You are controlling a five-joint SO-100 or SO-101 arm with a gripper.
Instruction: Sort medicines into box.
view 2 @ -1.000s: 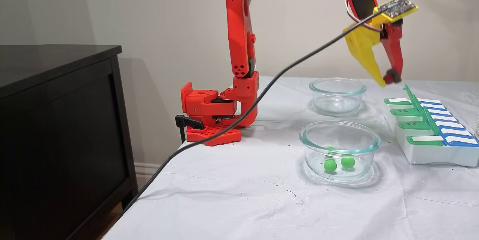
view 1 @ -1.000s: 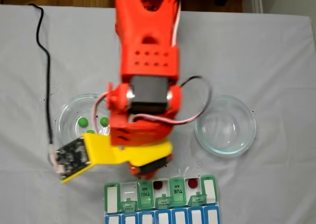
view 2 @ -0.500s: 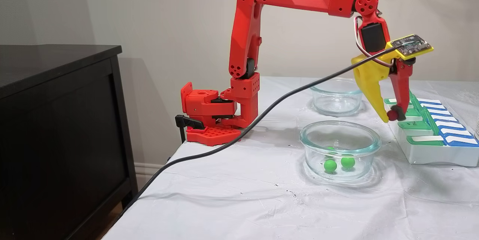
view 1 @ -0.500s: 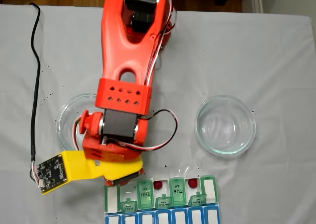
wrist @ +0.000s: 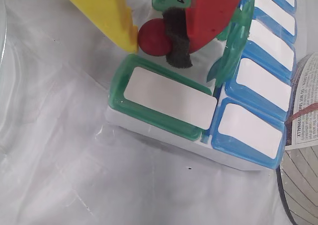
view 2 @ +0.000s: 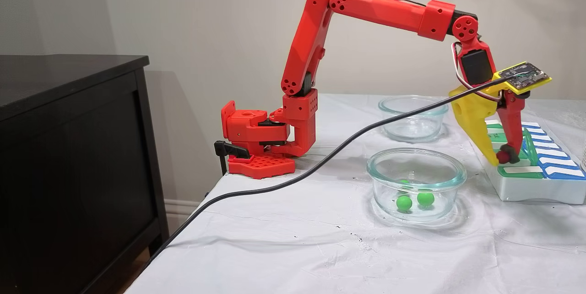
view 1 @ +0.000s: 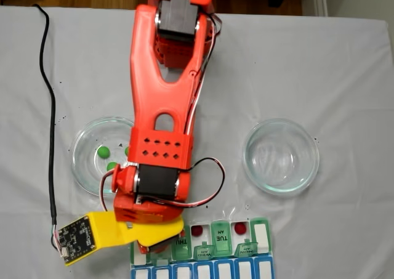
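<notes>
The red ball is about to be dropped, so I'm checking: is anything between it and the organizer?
Nothing visible. The gripper holds the red ball just above the organizer, beside a closed green lid.

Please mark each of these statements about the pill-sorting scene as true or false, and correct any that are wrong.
1. The pincer is shut on a dark red ball. True.
2. The glass dish on the right of the overhead fixed view holds three green balls. False: it is empty; the green balls lie in the other glass dish.
3. Two dark red balls already sit in open compartments of the pill organizer. True: they show at and.
4. The pincer hangs above the empty dish. False: it is over the organizer's end near the closed green lid.
5. The black cable trails off the table's front edge. True.
</notes>
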